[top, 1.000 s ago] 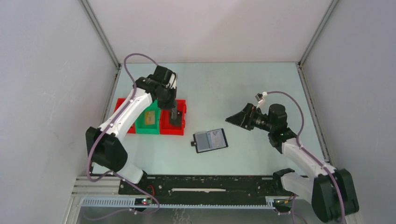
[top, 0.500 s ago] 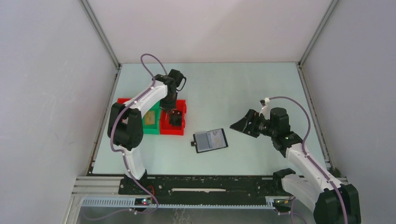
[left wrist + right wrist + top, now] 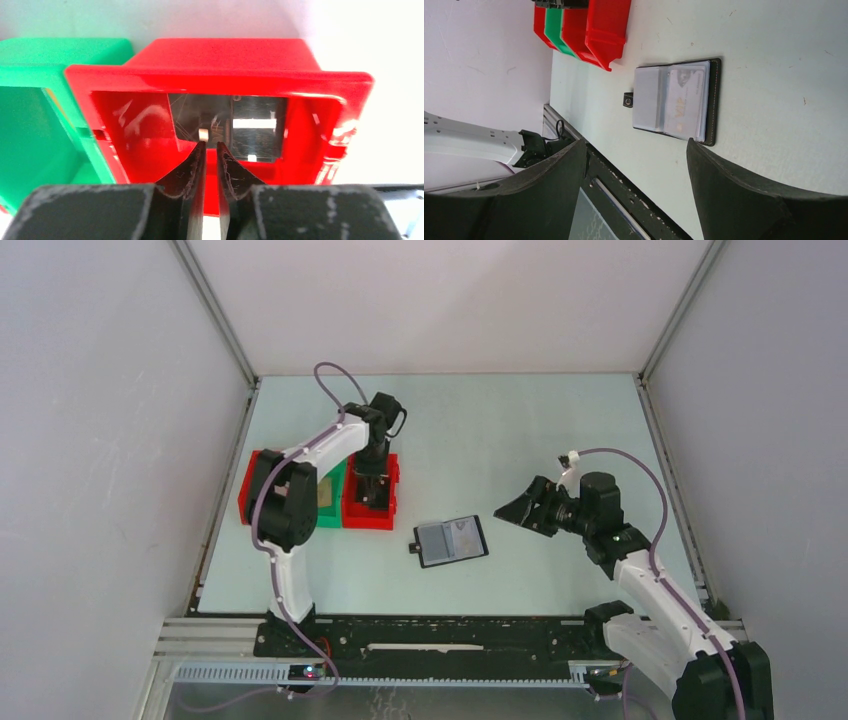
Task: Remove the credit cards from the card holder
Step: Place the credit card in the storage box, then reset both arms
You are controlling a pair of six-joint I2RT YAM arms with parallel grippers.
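The card holder (image 3: 451, 540) lies open on the table, its tab (image 3: 414, 548) pointing left. In the right wrist view the card holder (image 3: 715, 100) shows bare grey-blue plastic sleeves on one side and a pale credit card (image 3: 687, 97) on the other. My right gripper (image 3: 520, 510) is open and empty, hovering to the right of the holder and apart from it; its gap also shows in the right wrist view (image 3: 635, 145). My left gripper (image 3: 372, 488) is over the red tray (image 3: 350, 512). Its jaws (image 3: 210, 144) stand a narrow slit apart with nothing between them.
A dark glossy thing (image 3: 255, 127) lies in the red tray (image 3: 150, 80); I cannot tell what it is. A green tray (image 3: 322, 510) with a yellowish item stands next to it, and another red tray (image 3: 250, 480) at the far left. Grey walls enclose the table.
My left arm has folded its elbow in and its gripper has moved right and down over the red tray. My right gripper has drifted slightly nearer and lower. The holder has not moved.
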